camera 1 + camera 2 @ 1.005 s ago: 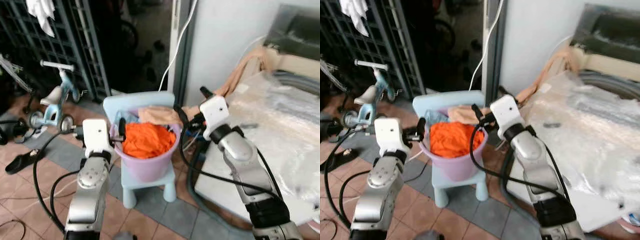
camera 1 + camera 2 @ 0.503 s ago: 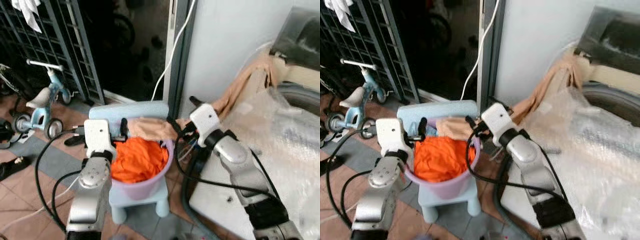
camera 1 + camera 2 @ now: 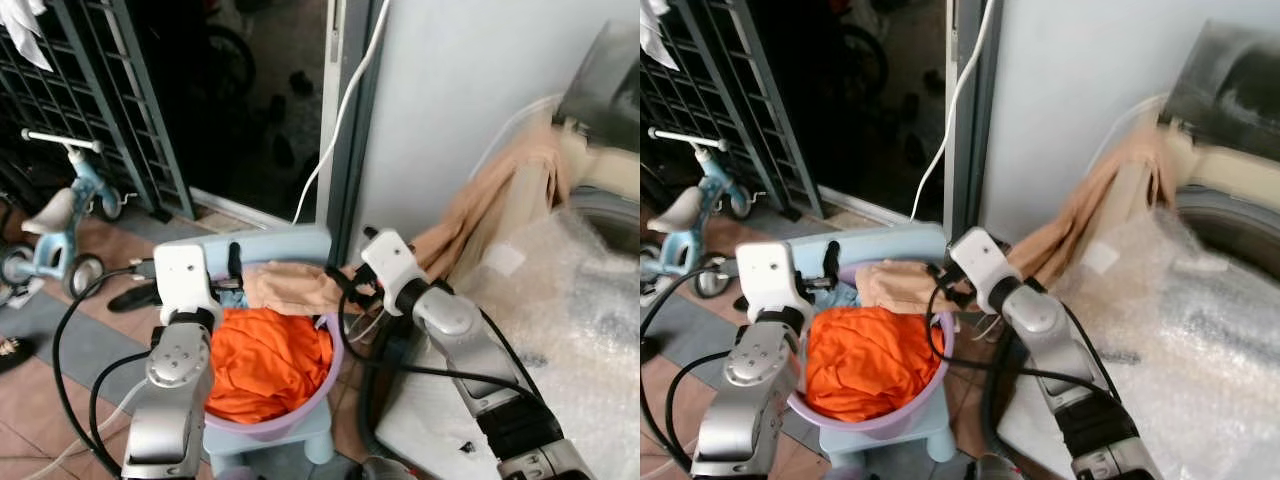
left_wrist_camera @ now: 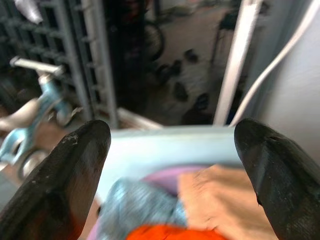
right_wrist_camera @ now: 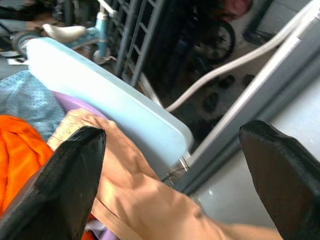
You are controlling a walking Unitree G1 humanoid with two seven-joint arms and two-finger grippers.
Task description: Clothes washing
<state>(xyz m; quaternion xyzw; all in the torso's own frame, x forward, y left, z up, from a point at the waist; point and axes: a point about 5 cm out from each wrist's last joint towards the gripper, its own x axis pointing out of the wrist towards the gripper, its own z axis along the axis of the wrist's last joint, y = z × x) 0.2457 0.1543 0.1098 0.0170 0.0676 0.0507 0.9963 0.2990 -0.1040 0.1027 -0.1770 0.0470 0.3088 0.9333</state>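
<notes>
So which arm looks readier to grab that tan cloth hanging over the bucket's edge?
Probably the right. The right gripper is open right beside the tan cloth draped over the lilac plastic bucket's rim. The left gripper, also open, sits by the far rim, nearer the orange garment.

Basket [image 3: 325,385] top open, chair back [image 3: 270,246] behind, wall [image 3: 450,110] right

Home laundry corner, opening onto dark gated storage area. Washing machine [image 3: 1230,215] sitting by white wall, bubble wrap [image 3: 570,330] covering its top. Lavender laundry basket [image 3: 875,420] resting on child's blue chair [image 3: 265,250]. Child's tricycle [image 3: 55,215] standing on terracotta floor tiles [image 3: 40,400] beside metal gate [image 3: 90,90].
</notes>
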